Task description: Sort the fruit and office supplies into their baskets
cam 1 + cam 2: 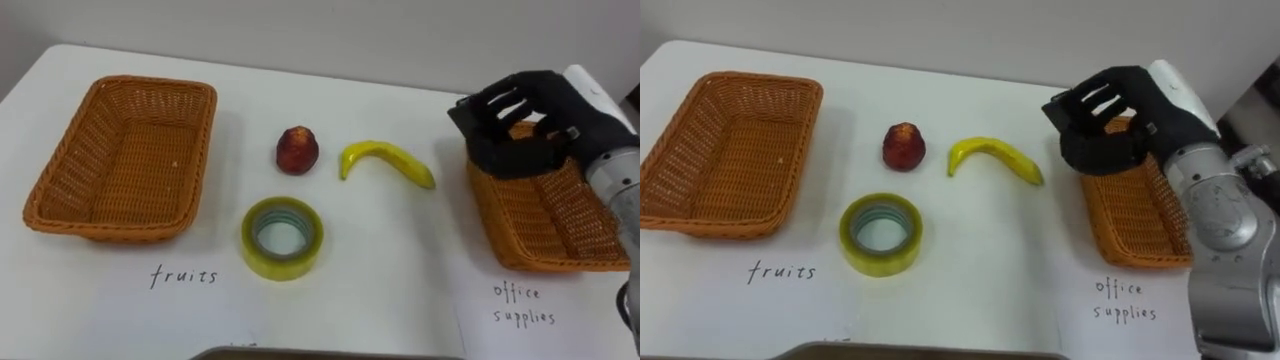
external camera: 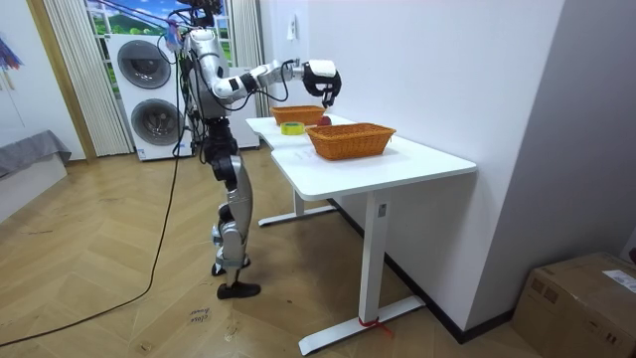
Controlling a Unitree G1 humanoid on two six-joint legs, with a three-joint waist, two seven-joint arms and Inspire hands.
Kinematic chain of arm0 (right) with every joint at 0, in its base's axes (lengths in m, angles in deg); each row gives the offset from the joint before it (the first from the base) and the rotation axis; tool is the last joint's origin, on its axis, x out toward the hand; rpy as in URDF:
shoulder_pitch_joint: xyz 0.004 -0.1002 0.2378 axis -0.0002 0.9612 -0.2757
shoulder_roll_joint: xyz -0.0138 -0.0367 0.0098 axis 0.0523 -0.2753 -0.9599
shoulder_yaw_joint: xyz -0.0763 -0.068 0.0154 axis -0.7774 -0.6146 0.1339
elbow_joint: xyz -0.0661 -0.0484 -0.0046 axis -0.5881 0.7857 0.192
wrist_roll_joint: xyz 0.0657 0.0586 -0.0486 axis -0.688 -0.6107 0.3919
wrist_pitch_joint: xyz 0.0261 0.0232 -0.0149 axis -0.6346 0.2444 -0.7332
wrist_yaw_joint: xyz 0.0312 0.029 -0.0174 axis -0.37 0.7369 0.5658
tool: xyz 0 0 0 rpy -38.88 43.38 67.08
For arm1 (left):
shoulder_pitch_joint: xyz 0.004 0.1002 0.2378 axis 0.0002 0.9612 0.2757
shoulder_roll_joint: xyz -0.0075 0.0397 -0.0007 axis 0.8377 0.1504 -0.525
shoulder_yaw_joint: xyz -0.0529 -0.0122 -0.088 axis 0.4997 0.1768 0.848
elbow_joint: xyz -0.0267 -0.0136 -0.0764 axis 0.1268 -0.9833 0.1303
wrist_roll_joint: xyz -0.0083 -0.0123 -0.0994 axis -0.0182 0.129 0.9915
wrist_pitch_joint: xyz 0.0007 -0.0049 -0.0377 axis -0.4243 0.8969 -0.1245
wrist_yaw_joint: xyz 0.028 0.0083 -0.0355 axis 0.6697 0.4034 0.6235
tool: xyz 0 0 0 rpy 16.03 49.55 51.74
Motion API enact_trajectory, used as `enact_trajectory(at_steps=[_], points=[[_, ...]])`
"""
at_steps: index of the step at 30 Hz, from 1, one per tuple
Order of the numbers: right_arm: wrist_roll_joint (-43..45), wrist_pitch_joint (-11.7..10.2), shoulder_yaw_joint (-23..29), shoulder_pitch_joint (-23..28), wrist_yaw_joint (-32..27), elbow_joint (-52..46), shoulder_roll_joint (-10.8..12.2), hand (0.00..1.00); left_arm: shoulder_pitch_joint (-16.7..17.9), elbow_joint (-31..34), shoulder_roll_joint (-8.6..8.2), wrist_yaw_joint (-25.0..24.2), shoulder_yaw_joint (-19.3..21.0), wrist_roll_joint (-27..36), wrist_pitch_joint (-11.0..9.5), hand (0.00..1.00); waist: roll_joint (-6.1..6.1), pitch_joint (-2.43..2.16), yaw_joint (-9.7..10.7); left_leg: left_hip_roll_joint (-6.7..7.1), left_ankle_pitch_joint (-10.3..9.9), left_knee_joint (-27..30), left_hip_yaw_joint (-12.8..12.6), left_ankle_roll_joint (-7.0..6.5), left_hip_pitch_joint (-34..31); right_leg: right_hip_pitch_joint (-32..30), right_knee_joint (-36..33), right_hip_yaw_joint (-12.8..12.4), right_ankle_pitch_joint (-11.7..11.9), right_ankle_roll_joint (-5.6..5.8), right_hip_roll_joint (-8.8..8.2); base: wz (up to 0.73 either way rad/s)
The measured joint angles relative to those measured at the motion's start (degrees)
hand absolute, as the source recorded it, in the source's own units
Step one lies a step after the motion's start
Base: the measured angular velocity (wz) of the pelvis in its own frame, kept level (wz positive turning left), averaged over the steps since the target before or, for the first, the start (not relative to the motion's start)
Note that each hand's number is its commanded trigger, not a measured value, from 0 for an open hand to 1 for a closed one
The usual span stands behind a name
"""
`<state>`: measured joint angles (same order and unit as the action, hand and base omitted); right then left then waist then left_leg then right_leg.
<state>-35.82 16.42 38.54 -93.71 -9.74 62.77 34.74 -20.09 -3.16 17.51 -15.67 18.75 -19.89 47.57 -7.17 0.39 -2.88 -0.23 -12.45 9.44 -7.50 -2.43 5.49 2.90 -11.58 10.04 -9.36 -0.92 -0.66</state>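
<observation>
**Clerk:** First entry, the fruit?

**Checker:** One red fruit (image 1: pixel 297 149), on the white table (image 1: pixel 400 290), midway between the two baskets. One banana (image 1: pixel 387 162) lies flat near its right side, not touching it.

**Clerk:** Office supplies?

**Checker:** One tape roll (image 1: pixel 282 237), yellowish, lying flat with its hole up. It sits in front of the red fruit, nearer the robot, and touches neither fruit. All three items lie outside the baskets.

**Clerk:** Baskets?

**Checker:** Left basket (image 1: pixel 60 160), wicker, rectangular, on the robot's left. Right basket (image 1: pixel 505 225), same make, on the robot's right.

**Clerk:** Hands?

**Checker:** Right hand (image 1: pixel 520 125), dark, hovers over the far left corner of the right basket. Its fingers are loosely bent and spread, grasping a flat dark object, with the fingertips toward the banana.

**Clerk:** Surroundings?

**Checker:** In the room view the robot stands upright at the table's far end, right arm held out over it. Two stacked washing machines (image 2: pixel 149 89) stand behind it.
</observation>
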Motion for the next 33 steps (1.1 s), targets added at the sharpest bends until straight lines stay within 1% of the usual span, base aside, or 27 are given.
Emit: enact_trajectory(at_steps=[4,5,6,8,10,14,16,19,21,26,27,29,33], points=[[0.03,-0.06,1.88,-0.08,-2.55,0.06,-0.01,1.0,0.49,0.01,-0.12,-0.25,1.56,-0.22,0.73,0.0,0.33,-0.37,1.07,-0.03,-0.02,0.1,0.0,0.0,-0.04,0.02,-0.02,-0.05,0.0,0.0,-0.01,0.0],[-0.04,-0.06,2.2,-0.08,-3.04,0.15,-0.08,1.0,0.52,0.01,-0.15,-0.28,1.89,-0.3,0.73,0.0,0.44,-0.38,1.18,-0.03,-0.02,0.13,0.0,0.0,-0.04,0.04,-0.02,-0.03,0.0,0.0,-0.02,0.0],[-0.16,-0.06,2.66,-0.08,-3.93,0.61,-0.42,1.0,0.52,0.01,-0.15,-0.28,2.24,-0.38,0.75,0.0,0.51,-0.57,1.28,-0.02,-0.02,0.14,0.0,0.0,-0.03,0.05,-0.06,-0.07,0.0,0.0,-0.06,0.0],[-1.44,-0.08,3.68,-0.1,-4.91,2.06,-1.24,1.0,0.53,0.09,-0.12,-0.26,2.58,-0.39,0.77,0.0,0.89,-0.64,1.45,-0.03,-0.03,0.11,0.0,0.0,-0.01,0.12,-0.09,-0.07,0.0,0.0,-0.11,0.0],[-2.69,-0.06,4.14,-0.09,-6.23,3.82,-2.6,1.0,0.63,1.1,-0.15,-0.17,2.55,-0.38,0.78,0.0,0.98,-0.61,1.82,-0.04,-0.03,0.1,-0.14,0.0,-0.01,0.1,-0.11,-0.27,0.0,0.0,-0.21,-0.02],[-3.41,0.09,4.2,-0.08,-7.13,4.72,-3.11,1.0,1.26,1.6,-0.18,-0.14,2.55,-0.39,0.77,0.0,1.19,-0.58,2.82,-0.05,-0.02,0.12,-0.28,0.02,-0.01,0.07,-0.1,-0.46,-0.01,-0.01,-0.26,-0.01],[-4.17,0.1,4.2,-0.08,-8.04,6.16,-3.97,1.0,1.34,2.0,-0.18,-0.14,2.55,-0.38,0.78,0.0,1.05,-0.58,3.1,-0.01,-0.02,0.1,-0.39,0.02,-0.01,0.02,-0.03,-0.57,-0.04,0.01,-0.26,0.0],[-4.4,0.1,4.19,-0.06,-8.63,6.92,-4.67,1.0,1.4,2.49,-0.14,-0.14,2.54,-0.32,0.75,0.0,0.89,-0.58,3.31,0.02,-0.02,0.04,-0.47,0.0,0.05,0.01,0.1,-0.61,-0.05,0.04,-0.15,0.0],[-5.29,0.07,4.19,-0.07,-8.98,8.15,-4.68,1.0,1.48,2.49,0.01,-0.14,2.5,-0.32,0.75,0.0,0.67,-0.65,3.34,0.0,-0.02,0.14,-0.47,0.0,0.12,0.08,0.13,-0.58,-0.05,0.04,-0.11,0.0],[-6.8,0.11,4.15,-0.05,-8.94,11.33,-4.68,1.0,1.71,2.79,0.05,-0.2,1.99,-0.32,0.77,0.0,0.28,-0.46,3.48,-0.03,-0.03,-0.04,-0.45,0.0,0.13,0.03,0.07,-0.45,-0.05,0.05,-0.08,0.0],[-7.26,0.11,4.14,-0.05,-8.94,11.52,-4.68,1.0,1.86,3.54,0.06,-0.21,2.0,-0.32,0.76,0.0,0.12,-0.33,3.65,-0.06,-0.03,-0.05,-0.44,0.01,0.1,0.01,0.08,-0.43,-0.06,0.05,-0.09,0.0],[-7.66,0.08,4.14,-0.04,-8.95,11.62,-4.68,1.0,2.04,3.84,0.07,-0.27,2.0,-0.37,0.76,0.0,0.09,-0.26,3.77,-0.1,-0.03,-0.05,-0.44,0.02,0.09,0.02,0.09,-0.45,-0.05,0.05,-0.06,0.0],[-7.88,0.06,4.11,0.07,-9.12,13.12,-4.67,1.0,1.8,3.83,0.08,-0.35,1.98,-0.37,0.76,0.0,0.09,-0.27,3.81,-0.07,-0.04,-0.02,-0.43,0.02,0.12,0.05,0.04,-0.46,-0.05,0.05,0.05,0.0]])
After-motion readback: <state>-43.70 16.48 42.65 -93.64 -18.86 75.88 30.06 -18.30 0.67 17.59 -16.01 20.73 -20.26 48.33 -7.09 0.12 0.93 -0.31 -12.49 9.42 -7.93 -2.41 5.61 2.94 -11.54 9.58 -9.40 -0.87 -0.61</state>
